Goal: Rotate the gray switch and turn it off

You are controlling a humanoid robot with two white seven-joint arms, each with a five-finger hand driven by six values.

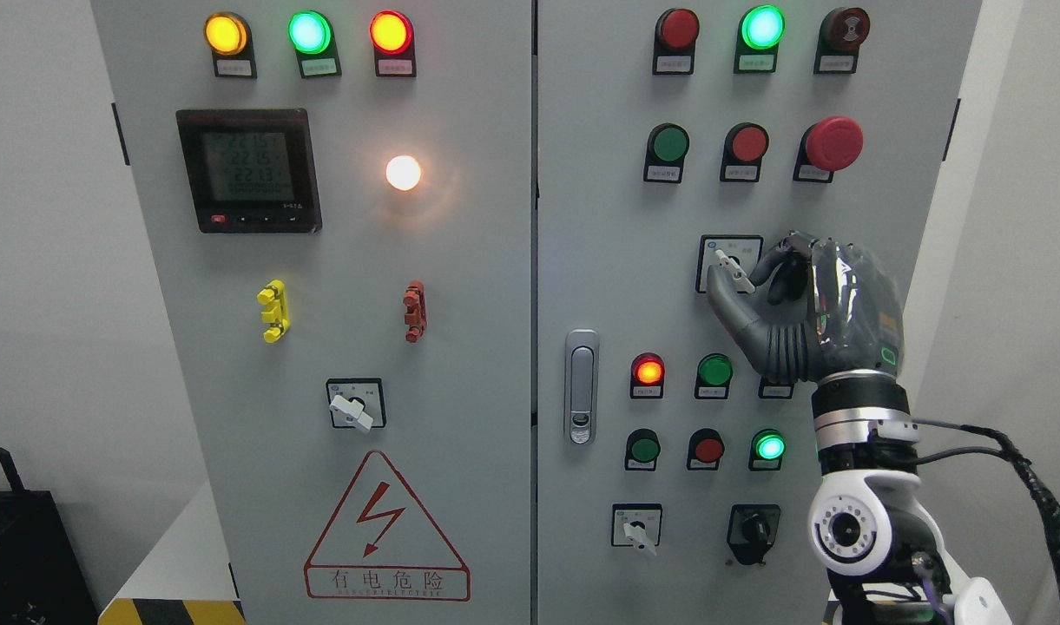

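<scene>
The gray rotary switch [731, 271] sits on a white plate on the right cabinet door, its light lever slanting from upper left down to lower right. My right hand [760, 273] comes up from the lower right and is at the switch. Its thumb lies under the lever on the left and its curled fingers [786, 260] close in from the right, pinching the knob. The palm hides the plate's right edge and a button below. My left arm does not show.
Similar gray switches sit at the lower left door [353, 406] and lower right door [638, 529], beside a black knob [753, 529]. A red mushroom stop button [832, 144], lit lamps and a door handle [582, 386] surround the hand.
</scene>
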